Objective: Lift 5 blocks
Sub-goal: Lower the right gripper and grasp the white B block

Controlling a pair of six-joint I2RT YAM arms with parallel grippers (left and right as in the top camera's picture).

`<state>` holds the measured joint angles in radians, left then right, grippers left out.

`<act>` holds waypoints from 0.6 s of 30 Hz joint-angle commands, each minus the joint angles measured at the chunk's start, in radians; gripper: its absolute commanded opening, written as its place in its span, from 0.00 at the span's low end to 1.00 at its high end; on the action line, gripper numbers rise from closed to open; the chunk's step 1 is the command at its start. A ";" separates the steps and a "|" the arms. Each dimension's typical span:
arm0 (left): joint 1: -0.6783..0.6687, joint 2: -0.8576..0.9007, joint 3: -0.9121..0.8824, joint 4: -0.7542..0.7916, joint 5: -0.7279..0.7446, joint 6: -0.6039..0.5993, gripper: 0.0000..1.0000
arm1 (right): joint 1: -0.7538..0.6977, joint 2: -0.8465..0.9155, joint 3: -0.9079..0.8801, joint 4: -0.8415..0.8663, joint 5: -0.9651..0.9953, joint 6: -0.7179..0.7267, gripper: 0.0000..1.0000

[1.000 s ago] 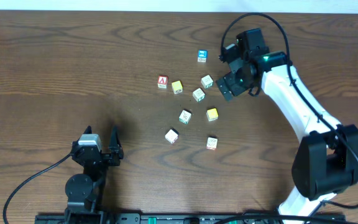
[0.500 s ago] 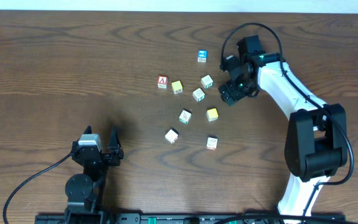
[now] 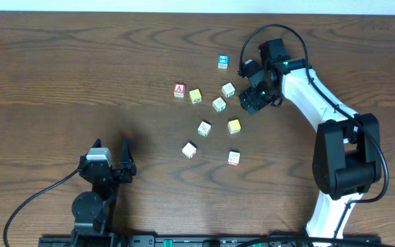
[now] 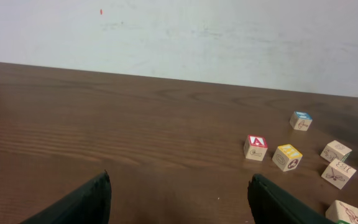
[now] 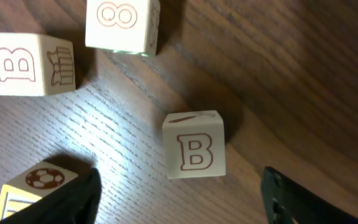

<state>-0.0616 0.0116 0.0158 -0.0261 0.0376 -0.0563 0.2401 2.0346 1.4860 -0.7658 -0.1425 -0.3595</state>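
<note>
The dark wooden table is bounded at its far edge by a white wall. A broad stretch of wood is seen between the blocks and the left gripper, which is set near the front edge with its jaws spread wide around nothing. The blocks are scattered right of centre, each apart from its neighbours. The right gripper is held at the cluster's right side, jaws apart and gripping nothing. A whitish block marked with a reddish B is framed just ahead of its fingertips, untouched. Two yellow-faced cubes are seen among pale ones marked in red or teal. A blue-topped cube and a red A cube are placed at the cluster's rim.
</note>
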 commanded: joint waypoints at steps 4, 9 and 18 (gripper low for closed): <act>0.004 -0.008 -0.012 -0.045 -0.031 -0.009 0.71 | 0.006 0.013 0.018 0.037 -0.016 -0.024 0.74; 0.004 -0.008 -0.012 -0.045 -0.031 -0.009 0.71 | 0.009 0.013 0.018 0.059 -0.016 -0.031 0.74; 0.004 -0.008 -0.012 -0.045 -0.031 -0.009 0.71 | 0.010 0.020 0.018 0.078 -0.024 -0.030 0.73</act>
<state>-0.0612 0.0116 0.0158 -0.0261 0.0376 -0.0563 0.2409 2.0357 1.4860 -0.6910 -0.1474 -0.3771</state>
